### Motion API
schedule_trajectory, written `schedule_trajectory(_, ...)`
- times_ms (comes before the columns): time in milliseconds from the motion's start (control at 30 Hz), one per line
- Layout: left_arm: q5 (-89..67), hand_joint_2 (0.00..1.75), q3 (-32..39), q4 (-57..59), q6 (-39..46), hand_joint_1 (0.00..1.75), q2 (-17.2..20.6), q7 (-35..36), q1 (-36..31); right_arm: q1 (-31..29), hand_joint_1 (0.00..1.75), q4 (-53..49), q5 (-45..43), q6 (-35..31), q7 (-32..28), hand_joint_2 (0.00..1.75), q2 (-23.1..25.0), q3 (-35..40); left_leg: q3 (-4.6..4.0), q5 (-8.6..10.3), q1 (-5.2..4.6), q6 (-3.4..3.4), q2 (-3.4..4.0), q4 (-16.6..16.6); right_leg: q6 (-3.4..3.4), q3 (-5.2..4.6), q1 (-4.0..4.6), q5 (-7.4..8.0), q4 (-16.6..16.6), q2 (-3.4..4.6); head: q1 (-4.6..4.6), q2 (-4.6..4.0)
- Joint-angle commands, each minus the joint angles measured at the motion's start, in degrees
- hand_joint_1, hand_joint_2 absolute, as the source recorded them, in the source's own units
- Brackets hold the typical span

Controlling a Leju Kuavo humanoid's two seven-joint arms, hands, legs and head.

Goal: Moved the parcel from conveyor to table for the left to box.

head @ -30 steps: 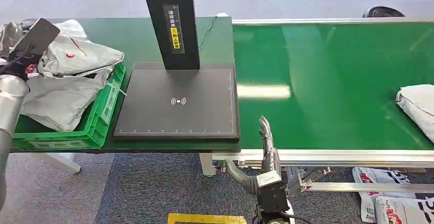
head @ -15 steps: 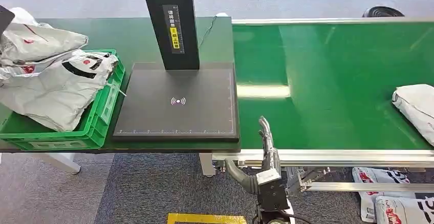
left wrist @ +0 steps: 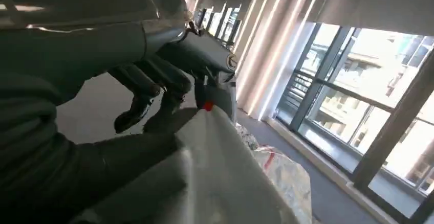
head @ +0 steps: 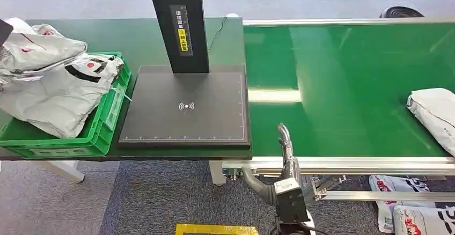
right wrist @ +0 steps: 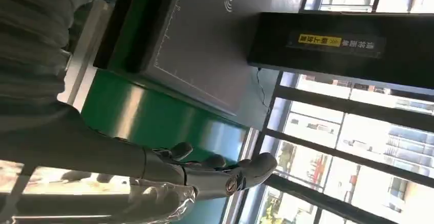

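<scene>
Parcel (head: pixel 435 116) on conveyor (head: pixel 343 85), well apart from open-fingered right hand (head: pixel 285 144).

So the green table (head: pixel 80 34) has a black scanner pad (head: pixel 185 109) sitting on it, with a black post (head: pixel 180 23) rising from the pad's far edge. Just left of the pad there's a green crate (head: pixel 102 130) stuffed with grey mailer bags. Right of the pad the green conveyor (head: pixel 343 85) starts, and one white parcel (head: pixel 434 114) lies at its far right end
</scene>
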Motion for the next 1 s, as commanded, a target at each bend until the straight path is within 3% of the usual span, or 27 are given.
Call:
schedule_trajectory(33, -1.1, 1.75, 2.2, 4.2, -1.1, 0.00, -2.4, -1.1, -0.4, 0.6, 0.00, -0.3, 0.4, 0.5, 0.1, 1.75, -0.1, -2.1, 0.19, 0.00, 0.05, 0.01, -0.15, -0.1, -0.19, 0.24, 0.09, -0.05, -0.1, -0.19, 0.00, 0.00)
schedule_trajectory(567, -2.9, 1.75, 4.5, 4.3, -1.4, 0.00, -5.2, -1.0, -0.9, -0.2, 0.00, 0.7, 0.6, 1.2, 0.2, 1.75, 0.6, -2.1, 0.13, -0.01, 0.07, 0.01, -0.11, 0.0, -0.15, 0.19, 0.10, -0.03, -0.1, -0.15, -0.02, 0.00)
schedule_trajectory(867, 3.0, 1.75, 8.2, 0.5, -7.0, 0.00, -12.1, -3.0, -7.2, -1.3, 0.00, 2.1, -0.1, 1.6, -0.4, 1.75, 0.8, -1.6, -0.09, 0.02, 0.12, 0.01, -0.28, 0.1, -0.08, 0.06, 0.14, -0.03, 0.0, -0.30, -0.02, 0.00)
schedule_trajectory(1000, 7.2, 1.75, 10.0, -0.8, -6.9, 0.00, -16.5, 1.8, -14.8, -2.0, 0.00, 3.1, -0.3, 1.3, -0.7, 1.75, 1.0, -0.7, -0.25, 0.02, 0.21, 0.00, -0.43, 0.2, -0.09, -0.01, 0.23, -0.03, 0.0, -0.43, -0.02, 0.00)
